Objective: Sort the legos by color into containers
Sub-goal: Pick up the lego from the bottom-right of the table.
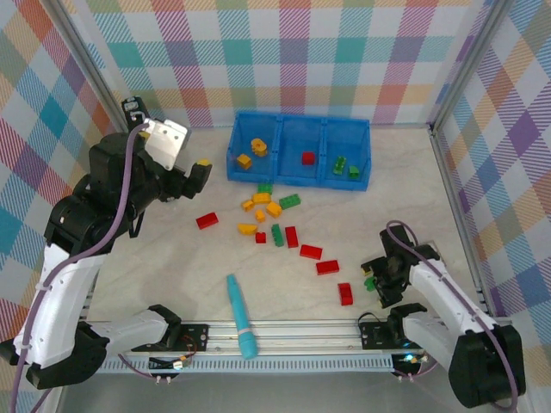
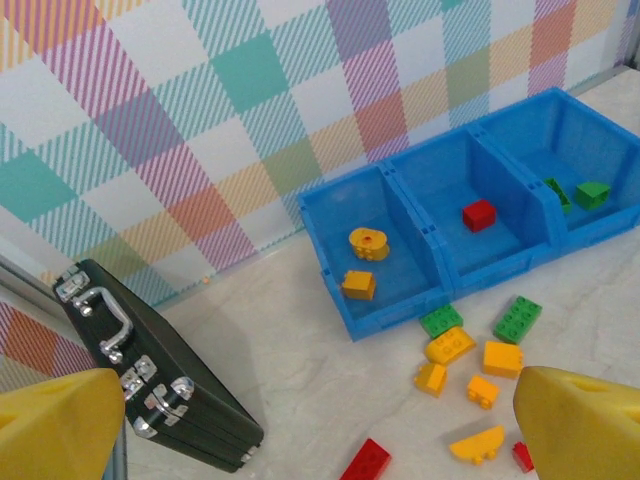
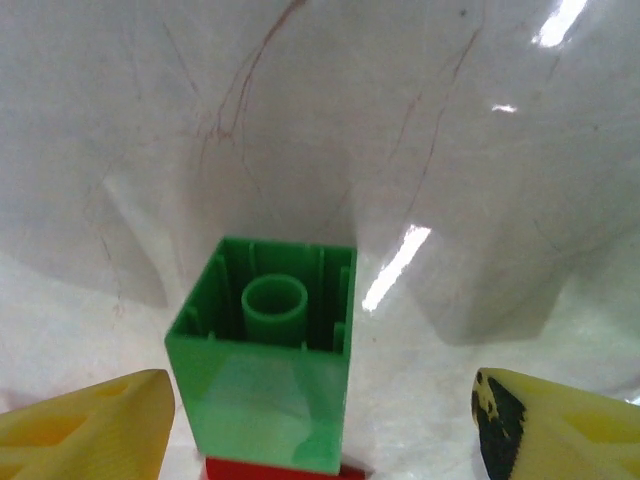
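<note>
Nearest, at front edge of bench (image 1: 155, 258): teal cylinder (image 1: 241, 317), lying flat, pointing away from the arms. Off to its right, R end effector (image 3: 325, 420) low over bench, jaws spread either side of green brick (image 3: 265, 360). One pad close against brick, other pad (image 3: 560, 420) well apart from it, so no pinch. Brick's hollow side toward cam, red sliver at its near edge; cannot tell whether stacked.

Next out: diagonal row of red bricks (image 1: 327, 268) running up-left toward mid bench, plus lone red brick (image 1: 207, 220) apart at left. Beyond, mixed cluster of yellow bricks (image 1: 261, 198) w/ green bricks (image 1: 289, 202) among them, just in front of bin.

L end effector (image 2: 322, 422) held high at left, jaws spread wide, nothing between.

Farthest: blue three-compartment bin (image 1: 297, 178) near plaid wall. 2 yellow pcs (image 2: 360, 262) in left compartment, 1 red pc (image 2: 479, 214) in middle, 2 green pcs (image 2: 592, 193) in right. Black latched case (image 2: 150, 370) left of bin, by wall.
</note>
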Action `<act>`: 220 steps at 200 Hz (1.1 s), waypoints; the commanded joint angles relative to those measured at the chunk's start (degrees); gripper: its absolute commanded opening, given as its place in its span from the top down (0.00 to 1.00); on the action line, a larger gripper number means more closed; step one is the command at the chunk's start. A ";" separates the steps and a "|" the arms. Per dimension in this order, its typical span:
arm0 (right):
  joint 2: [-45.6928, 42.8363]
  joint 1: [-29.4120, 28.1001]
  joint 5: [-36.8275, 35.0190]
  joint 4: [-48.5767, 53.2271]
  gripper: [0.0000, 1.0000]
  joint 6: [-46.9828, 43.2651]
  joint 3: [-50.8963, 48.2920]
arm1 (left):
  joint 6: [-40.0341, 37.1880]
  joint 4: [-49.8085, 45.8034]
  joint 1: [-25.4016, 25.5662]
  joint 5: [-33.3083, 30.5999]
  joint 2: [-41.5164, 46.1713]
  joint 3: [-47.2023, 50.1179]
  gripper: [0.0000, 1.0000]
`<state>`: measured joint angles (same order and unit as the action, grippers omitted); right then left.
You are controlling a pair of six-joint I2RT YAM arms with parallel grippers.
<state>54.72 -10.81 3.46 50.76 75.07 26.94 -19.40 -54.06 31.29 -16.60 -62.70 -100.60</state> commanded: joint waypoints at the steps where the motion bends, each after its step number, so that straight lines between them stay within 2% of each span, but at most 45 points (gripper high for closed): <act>1: 1.80 1.43 -1.08 -1.71 0.24 -2.71 0.61 | -2.04 1.59 1.14 -3.47 1.24 1.19 0.00; 24: 3.31 2.72 -1.01 -2.66 0.32 -4.18 0.52 | -2.57 1.97 1.58 -4.24 1.40 1.79 0.00; 61: 6.58 3.16 -1.14 -3.56 0.38 -5.79 0.22 | -2.82 2.55 2.45 -4.85 1.59 2.48 0.00; 99: 7.77 3.38 -2.32 -4.19 0.56 -6.77 -0.05 | -3.23 2.48 2.81 -5.68 1.45 2.44 0.00; 141: 9.69 4.72 -3.76 -2.55 0.65 -12.32 3.40 | -3.19 2.30 2.84 -6.16 0.88 2.16 0.00; 174: 11.86 7.57 -4.96 -0.05 0.70 -21.71 11.92 | -3.28 2.21 2.82 -6.62 0.87 1.98 0.00; 220: 22.56 8.18 -12.91 0.54 0.69 -42.13 37.40 | -4.66 2.82 2.86 -6.77 0.99 3.86 0.00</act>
<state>73.19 -2.94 -4.21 51.72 47.66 53.12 -22.28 -52.95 33.63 -22.22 -62.04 -98.00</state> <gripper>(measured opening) 0.348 0.997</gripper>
